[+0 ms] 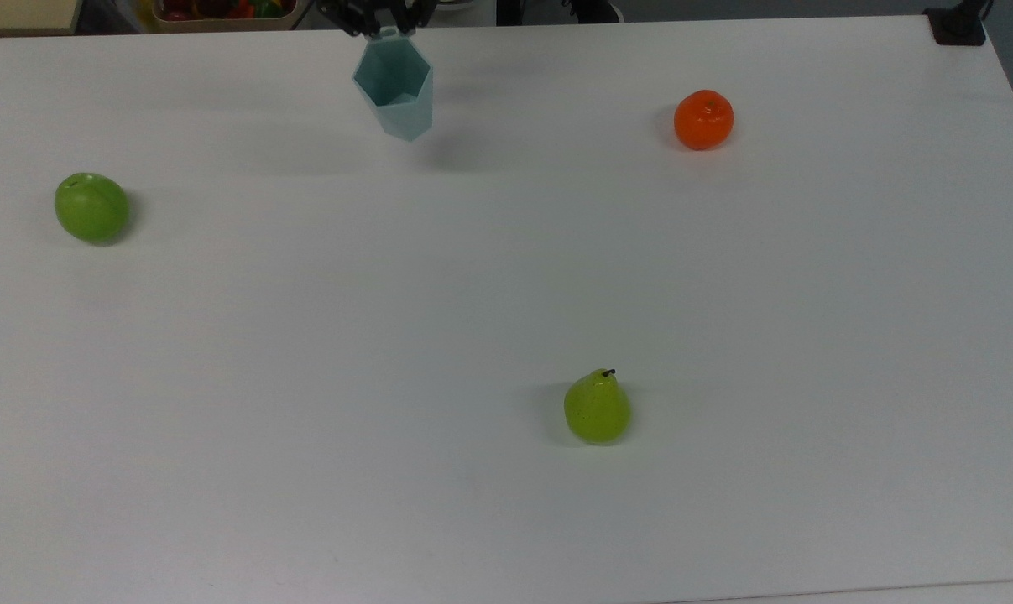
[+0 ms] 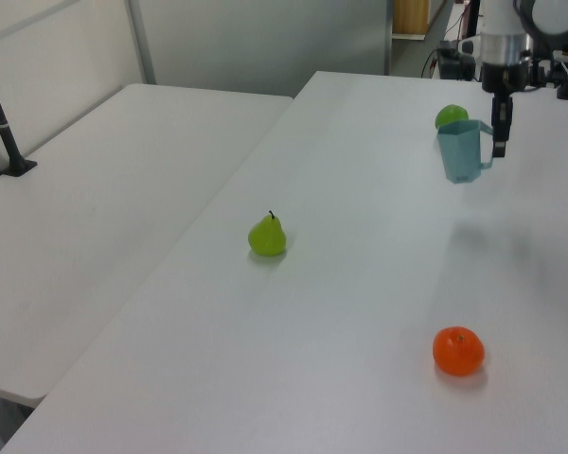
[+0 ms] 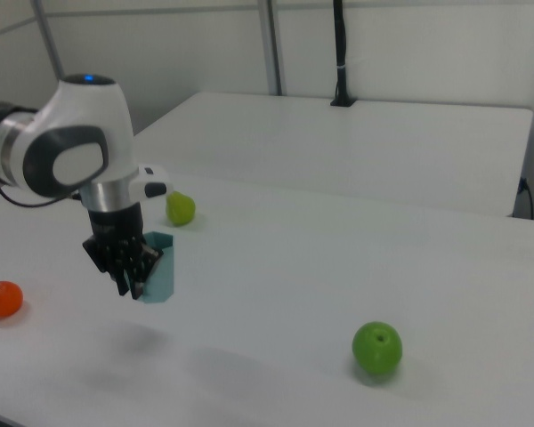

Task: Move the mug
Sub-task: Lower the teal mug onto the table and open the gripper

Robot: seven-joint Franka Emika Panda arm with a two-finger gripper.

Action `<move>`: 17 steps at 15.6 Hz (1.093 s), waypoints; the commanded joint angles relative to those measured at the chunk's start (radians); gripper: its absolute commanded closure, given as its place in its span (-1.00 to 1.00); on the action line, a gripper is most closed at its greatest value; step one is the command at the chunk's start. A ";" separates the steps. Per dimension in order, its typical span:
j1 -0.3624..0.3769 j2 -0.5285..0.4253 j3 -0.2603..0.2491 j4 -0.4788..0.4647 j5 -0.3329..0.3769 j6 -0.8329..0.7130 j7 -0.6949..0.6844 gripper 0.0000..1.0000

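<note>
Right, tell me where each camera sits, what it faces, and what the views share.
Top view: overhead, facing down on the white table; gripper at the top edge.
Left view: raised by the orange mandarin, looking along the table; gripper.
Right view: opposite side, near the green apple; arm shows.
Shared: the pale teal faceted mug, the yellow-green pear.

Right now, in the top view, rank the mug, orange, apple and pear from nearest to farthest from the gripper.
1. Mug, just below the gripper, held by its handle.
2. Orange and apple: too close to call; orange toward the top view's right, apple toward the top view's left.
3. Pear, low in the view, clearly farthest.
</note>
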 commanded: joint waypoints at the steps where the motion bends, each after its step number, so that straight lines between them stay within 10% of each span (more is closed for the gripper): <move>1: 0.016 -0.006 -0.009 -0.106 0.010 0.147 -0.017 1.00; 13: 0.041 0.155 -0.006 -0.116 0.007 0.333 -0.004 0.94; 17: 0.039 0.155 -0.006 -0.109 0.010 0.323 -0.003 -0.01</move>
